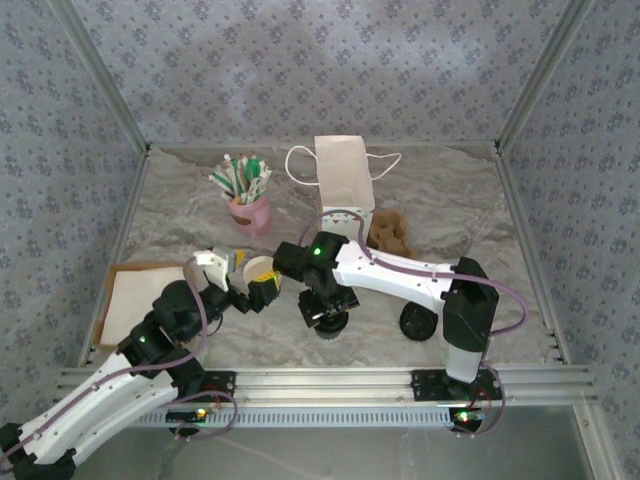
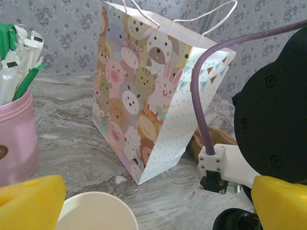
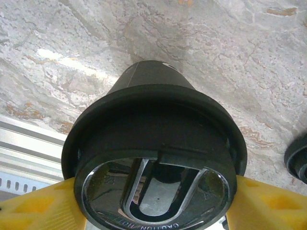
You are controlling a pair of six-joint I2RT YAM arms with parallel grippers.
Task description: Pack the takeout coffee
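Marbled table (image 1: 180, 200) bears gift bag (image 1: 345, 175), pink cup (image 1: 250, 215), carrier (image 1: 392, 235), paper cup (image 1: 262, 268)

The paper cup (image 1: 261, 269) stands upright and uncovered left of centre in the top view (brownish wall, cream inside). The black lid (image 3: 158, 143), glossy with "CAUTION" lettering, is held separately just right of it, in the right gripper.

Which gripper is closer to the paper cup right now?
Left. The left gripper is open with the paper cup between its fingers; the right gripper sits to the cup's right, clamped on the black lid.
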